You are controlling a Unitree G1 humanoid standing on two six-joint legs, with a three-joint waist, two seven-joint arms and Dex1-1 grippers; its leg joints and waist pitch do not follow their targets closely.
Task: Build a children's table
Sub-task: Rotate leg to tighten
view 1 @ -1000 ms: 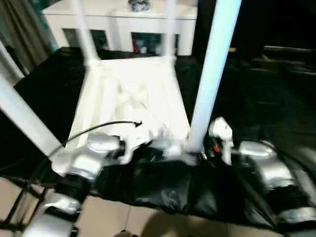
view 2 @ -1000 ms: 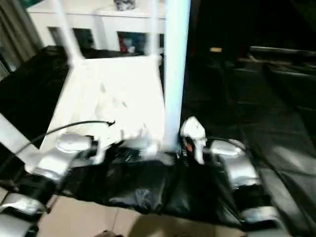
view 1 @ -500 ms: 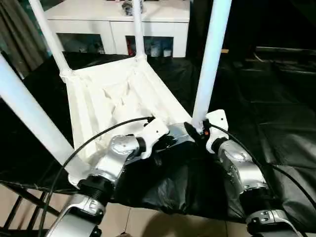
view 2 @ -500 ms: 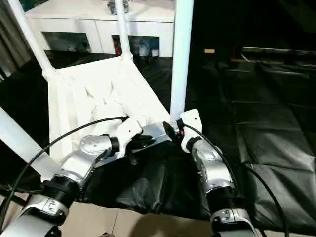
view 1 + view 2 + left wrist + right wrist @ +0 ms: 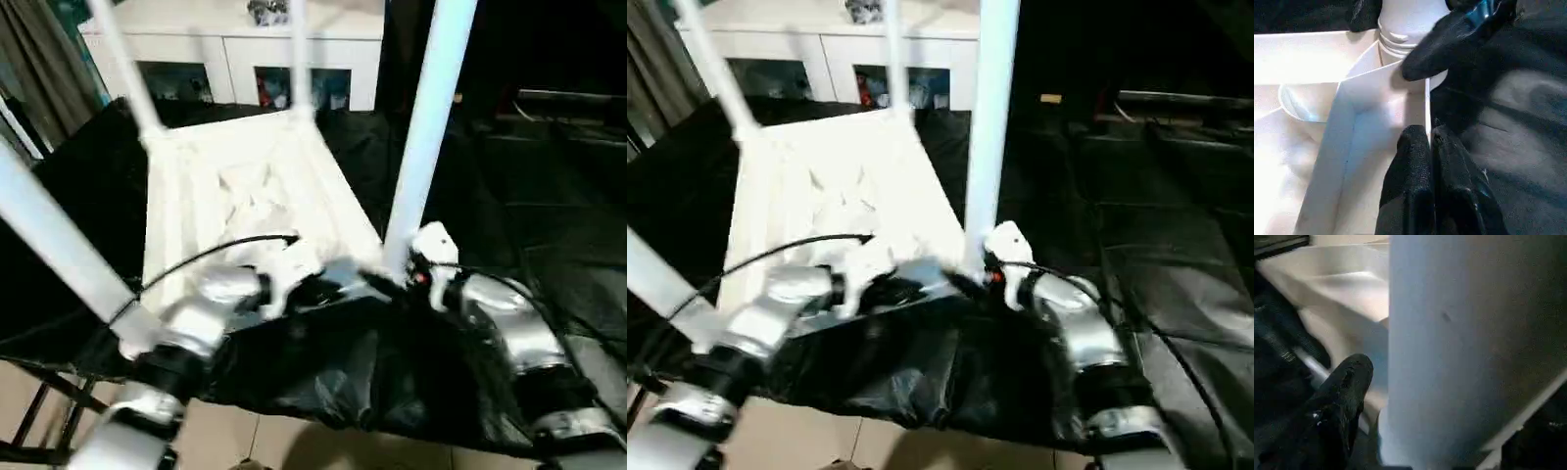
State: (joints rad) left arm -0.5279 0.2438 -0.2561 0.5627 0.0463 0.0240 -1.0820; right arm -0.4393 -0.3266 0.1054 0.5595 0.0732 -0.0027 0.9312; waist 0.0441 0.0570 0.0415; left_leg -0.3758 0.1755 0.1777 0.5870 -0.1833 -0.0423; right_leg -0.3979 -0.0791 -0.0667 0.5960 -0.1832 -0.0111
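The children's table lies upside down, its ribbed white top (image 5: pixel 255 186) on black cloth. Its legs stand upright in the corner sockets: near-right (image 5: pixel 428 127), near-left (image 5: pixel 54 235), far-left (image 5: pixel 122 64) and far-right (image 5: pixel 297 54). My left gripper (image 5: pixel 1431 139) reaches across to the near-right corner and is shut on the top's thin rim (image 5: pixel 1427 107). My right gripper (image 5: pixel 397 279) is at the foot of the near-right leg (image 5: pixel 1469 347). It is open, with one black finger (image 5: pixel 1347 396) standing a little off the tube.
A white cabinet (image 5: pixel 235 49) with glass doors stands behind the black-draped table (image 5: pixel 549 196). Crumpled black film (image 5: pixel 343 372) hangs over the front edge, with tiled floor (image 5: pixel 294 441) below. A curtain (image 5: pixel 39 69) hangs at the far left.
The head camera has barely moved. My right gripper's fingers have spread wider around the near-right leg. My left gripper stays shut at the rim.
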